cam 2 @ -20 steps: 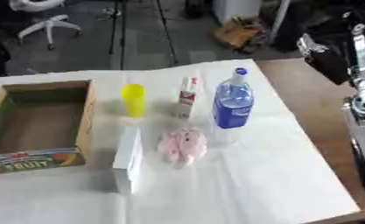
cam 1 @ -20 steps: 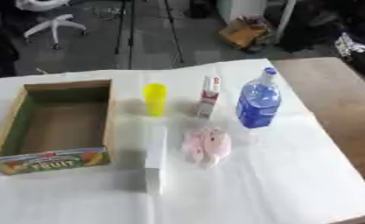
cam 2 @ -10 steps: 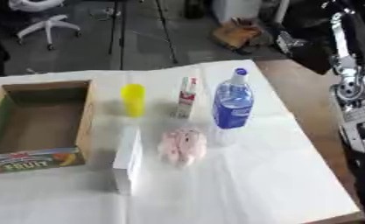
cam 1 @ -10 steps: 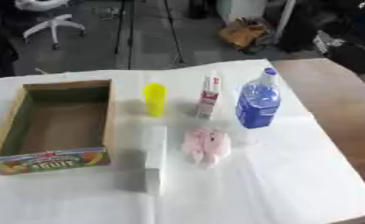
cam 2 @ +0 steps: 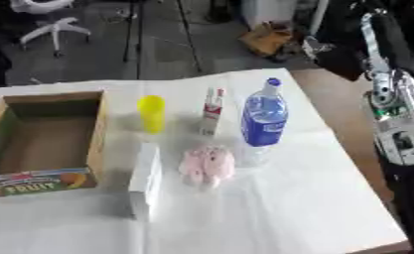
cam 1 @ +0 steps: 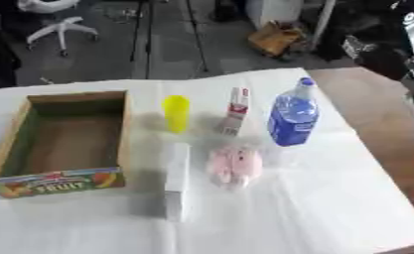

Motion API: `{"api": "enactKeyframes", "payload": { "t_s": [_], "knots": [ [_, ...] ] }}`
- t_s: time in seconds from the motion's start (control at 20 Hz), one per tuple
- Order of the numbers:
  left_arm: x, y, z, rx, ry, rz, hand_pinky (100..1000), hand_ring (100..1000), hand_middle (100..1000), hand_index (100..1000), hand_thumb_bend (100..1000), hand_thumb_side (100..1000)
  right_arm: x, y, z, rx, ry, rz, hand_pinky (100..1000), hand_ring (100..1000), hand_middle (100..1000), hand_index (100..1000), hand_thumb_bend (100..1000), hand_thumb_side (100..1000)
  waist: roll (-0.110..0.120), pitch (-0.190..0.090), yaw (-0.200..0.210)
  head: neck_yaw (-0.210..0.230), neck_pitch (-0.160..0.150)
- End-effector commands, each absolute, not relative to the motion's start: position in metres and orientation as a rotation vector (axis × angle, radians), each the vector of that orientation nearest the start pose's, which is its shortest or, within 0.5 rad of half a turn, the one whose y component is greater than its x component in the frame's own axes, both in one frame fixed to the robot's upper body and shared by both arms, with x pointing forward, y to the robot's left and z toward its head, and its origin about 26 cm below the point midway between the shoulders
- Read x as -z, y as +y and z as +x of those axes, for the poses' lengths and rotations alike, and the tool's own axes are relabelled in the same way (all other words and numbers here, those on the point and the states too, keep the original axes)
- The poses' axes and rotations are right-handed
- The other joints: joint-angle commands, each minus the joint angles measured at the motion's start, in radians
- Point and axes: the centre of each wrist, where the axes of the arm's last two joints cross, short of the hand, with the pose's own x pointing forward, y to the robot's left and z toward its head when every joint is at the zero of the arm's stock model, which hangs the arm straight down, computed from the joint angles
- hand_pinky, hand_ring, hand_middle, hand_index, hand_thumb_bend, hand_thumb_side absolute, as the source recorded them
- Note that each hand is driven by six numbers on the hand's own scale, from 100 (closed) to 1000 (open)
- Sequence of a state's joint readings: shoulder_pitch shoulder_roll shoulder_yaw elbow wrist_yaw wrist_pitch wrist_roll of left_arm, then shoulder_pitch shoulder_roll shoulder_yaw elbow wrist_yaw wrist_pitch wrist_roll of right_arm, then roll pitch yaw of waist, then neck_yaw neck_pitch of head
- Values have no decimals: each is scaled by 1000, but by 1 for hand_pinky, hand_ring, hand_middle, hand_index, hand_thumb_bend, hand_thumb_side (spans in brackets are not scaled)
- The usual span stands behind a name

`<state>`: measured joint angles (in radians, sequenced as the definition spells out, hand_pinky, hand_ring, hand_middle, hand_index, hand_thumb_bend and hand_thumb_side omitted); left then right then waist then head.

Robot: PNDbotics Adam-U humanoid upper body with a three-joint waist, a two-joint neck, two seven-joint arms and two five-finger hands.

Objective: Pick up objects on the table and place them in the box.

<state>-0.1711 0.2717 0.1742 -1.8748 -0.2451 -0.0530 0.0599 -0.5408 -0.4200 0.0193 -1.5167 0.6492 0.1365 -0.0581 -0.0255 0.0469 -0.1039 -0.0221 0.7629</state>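
An open cardboard box [cam 1: 21,133] with a fruit label stands at the table's left. To its right are a yellow cup [cam 1: 176,113], a red and white carton [cam 1: 235,111] and a blue water bottle [cam 1: 293,117], all upright. A pink plush toy [cam 1: 234,165] and a long white box [cam 1: 177,179] lie nearer to me. My right arm [cam 2: 392,114] rises along the right edge of the right eye view, apart from all the objects. Its hand [cam 2: 373,27] is a dark shape at the top, high above the table. My left hand does not show.
A white sheet [cam 1: 314,208] covers most of the table, and bare brown wood [cam 1: 379,106] shows at the right. Beyond the far edge lie a dark floor, an office chair [cam 1: 58,20] and a cardboard carton [cam 1: 275,37].
My right arm has shifted at the right edge, its upper end rising toward the top of the view. The objects on the table have not moved.
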Motion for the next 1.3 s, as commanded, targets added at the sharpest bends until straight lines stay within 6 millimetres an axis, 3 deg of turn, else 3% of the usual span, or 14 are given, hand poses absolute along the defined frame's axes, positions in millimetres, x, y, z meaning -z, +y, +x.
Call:
{"api": "enactKeyframes", "payload": {
  "t_s": [0.05,0.25,0.3,0.4,1.3],
  "knots": [
    [-148,316,297,276,-2083,599,721,821,734,834,534,982,-183,-287,394,-704,-1794,-986,716,789,864,856,691,610,2,-11,0,-5,7],
    [-147,317,297,278,-2080,596,721,821,734,834,533,982,-180,-288,396,-708,-1783,-955,716,788,864,856,692,608,2,-11,0,-6,7],
    [-147,316,297,280,-2078,594,721,822,735,834,530,984,-177,-287,397,-725,-1773,-942,732,802,876,862,737,555,2,-11,0,-7,7],
    [-147,316,297,284,-2074,591,721,822,736,835,527,983,-171,-287,399,-779,-1743,-923,738,809,880,863,767,554,2,-10,1,-10,7],
    [-145,315,298,297,-2057,571,722,823,738,837,518,993,-143,-282,406,-842,-1660,-816,730,804,876,863,733,636,4,-9,3,-21,7]
  ]
}}
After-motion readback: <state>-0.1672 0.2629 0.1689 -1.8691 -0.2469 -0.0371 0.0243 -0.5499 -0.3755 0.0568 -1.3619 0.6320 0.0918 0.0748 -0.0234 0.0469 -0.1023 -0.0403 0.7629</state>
